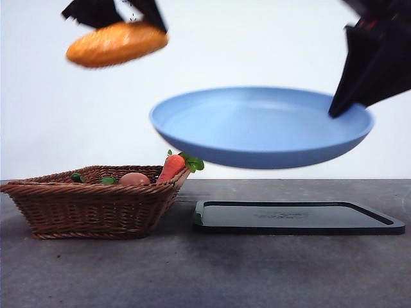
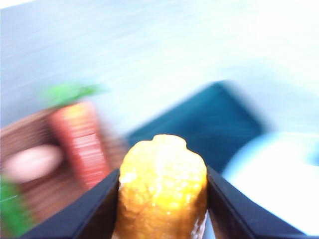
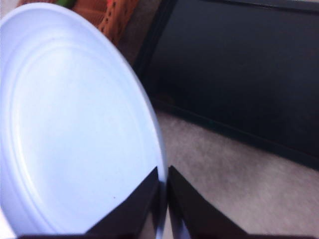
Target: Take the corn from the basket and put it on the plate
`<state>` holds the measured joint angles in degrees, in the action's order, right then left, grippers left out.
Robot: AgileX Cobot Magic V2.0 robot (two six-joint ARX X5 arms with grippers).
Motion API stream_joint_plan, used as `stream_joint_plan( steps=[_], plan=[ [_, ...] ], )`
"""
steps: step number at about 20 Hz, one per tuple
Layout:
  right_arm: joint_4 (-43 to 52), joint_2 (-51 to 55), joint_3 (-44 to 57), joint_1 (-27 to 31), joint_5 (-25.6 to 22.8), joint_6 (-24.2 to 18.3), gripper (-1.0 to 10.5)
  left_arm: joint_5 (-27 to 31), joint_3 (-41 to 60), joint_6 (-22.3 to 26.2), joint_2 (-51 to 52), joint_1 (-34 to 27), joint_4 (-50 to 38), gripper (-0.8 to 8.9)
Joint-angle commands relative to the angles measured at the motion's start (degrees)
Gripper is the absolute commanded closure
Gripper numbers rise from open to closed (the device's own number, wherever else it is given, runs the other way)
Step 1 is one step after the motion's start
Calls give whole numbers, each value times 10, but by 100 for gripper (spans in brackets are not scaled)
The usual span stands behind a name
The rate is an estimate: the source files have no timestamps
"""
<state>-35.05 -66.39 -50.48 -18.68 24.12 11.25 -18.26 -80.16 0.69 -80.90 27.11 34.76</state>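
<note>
The orange-yellow corn [image 1: 117,43] hangs high at the upper left, above the basket, with my left gripper [image 1: 115,16] shut on it. In the left wrist view the corn [image 2: 162,189] fills the gap between the two black jaws. The light-blue plate [image 1: 262,126] floats level above the black tray, held by its right rim in my right gripper [image 1: 343,106]. In the right wrist view the plate [image 3: 70,124] has its rim pinched between the jaws of the right gripper [image 3: 162,199]. The brown wicker basket [image 1: 90,205] stands on the table at the left.
In the basket lie a red-orange carrot [image 1: 171,167] with green leaves, a pinkish-brown egg-like ball [image 1: 133,179] and some green pieces [image 1: 77,177]. A flat black tray [image 1: 298,217] lies on the grey table right of the basket, under the plate.
</note>
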Motion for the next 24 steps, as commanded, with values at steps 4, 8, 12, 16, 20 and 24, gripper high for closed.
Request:
stream_joint_plan(
  steps=[4, 8, 12, 16, 20, 24],
  plan=[
    [72, -76, -10, -2, 61, 65, 944, -21, -11, 8, -33, 94, 2, 636],
    [89, -85, -10, -2, 66, 82, 944, -21, -11, 46, -99, 145, -2, 636],
    [87, -85, -10, -2, 78, 83, 944, -21, -11, 62, -154, 167, -3, 635],
    [84, -85, -10, -2, 78, 83, 944, -15, -11, 63, -174, 174, 4, 565],
    [80, -85, -10, -2, 78, 83, 944, 7, -11, 63, -175, 182, 4, 460],
    [80, -85, -10, -2, 78, 83, 944, 7, -11, 63, -173, 188, 4, 460]
  ],
)
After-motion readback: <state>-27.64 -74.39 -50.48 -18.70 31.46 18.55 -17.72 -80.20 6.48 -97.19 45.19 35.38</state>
